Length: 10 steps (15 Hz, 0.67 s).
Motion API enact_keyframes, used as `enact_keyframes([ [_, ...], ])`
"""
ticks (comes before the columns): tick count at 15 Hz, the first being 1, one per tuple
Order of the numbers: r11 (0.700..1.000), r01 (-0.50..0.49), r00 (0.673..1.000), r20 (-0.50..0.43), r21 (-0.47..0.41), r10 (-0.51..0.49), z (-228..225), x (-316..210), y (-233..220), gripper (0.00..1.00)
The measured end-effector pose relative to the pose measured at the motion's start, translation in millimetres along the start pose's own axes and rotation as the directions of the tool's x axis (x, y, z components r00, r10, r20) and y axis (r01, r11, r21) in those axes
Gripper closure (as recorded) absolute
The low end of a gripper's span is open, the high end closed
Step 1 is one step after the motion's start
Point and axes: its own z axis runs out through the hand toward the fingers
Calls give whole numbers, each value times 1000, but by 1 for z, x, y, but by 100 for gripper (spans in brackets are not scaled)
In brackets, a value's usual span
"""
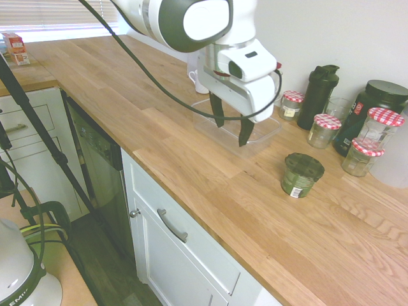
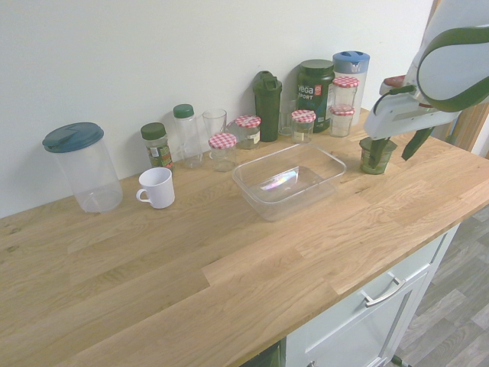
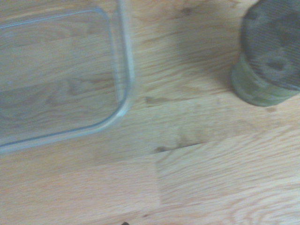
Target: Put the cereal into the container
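The gripper [image 1: 231, 126] is being held with fingers wide and empty above the counter [image 1: 191, 172]; the cereal [image 1: 301, 174] is standing upright to its right, apart, with the container [image 1: 268, 131] behind.

— What sort of place is it?
— A home kitchen: a long wooden worktop [image 1: 210, 191] over white drawers [image 1: 185, 239], a dishwasher [image 1: 95, 159] beneath.
— Anything else?
— Jars [image 2: 223, 150], a mug [image 2: 157, 187], bottles against the wall.

A white mug [image 2: 157, 186] stands on the wooden counter [image 2: 229, 260] near a lidded canister [image 2: 82, 165].
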Motion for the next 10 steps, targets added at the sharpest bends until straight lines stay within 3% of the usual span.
enact_keyframes([
  [4, 999, -49, 999, 5, -18, 49, 32, 47, 21, 0],
  [10, 996, -84, 996, 7, -16, 84, 88, 74, 5, 0],
])
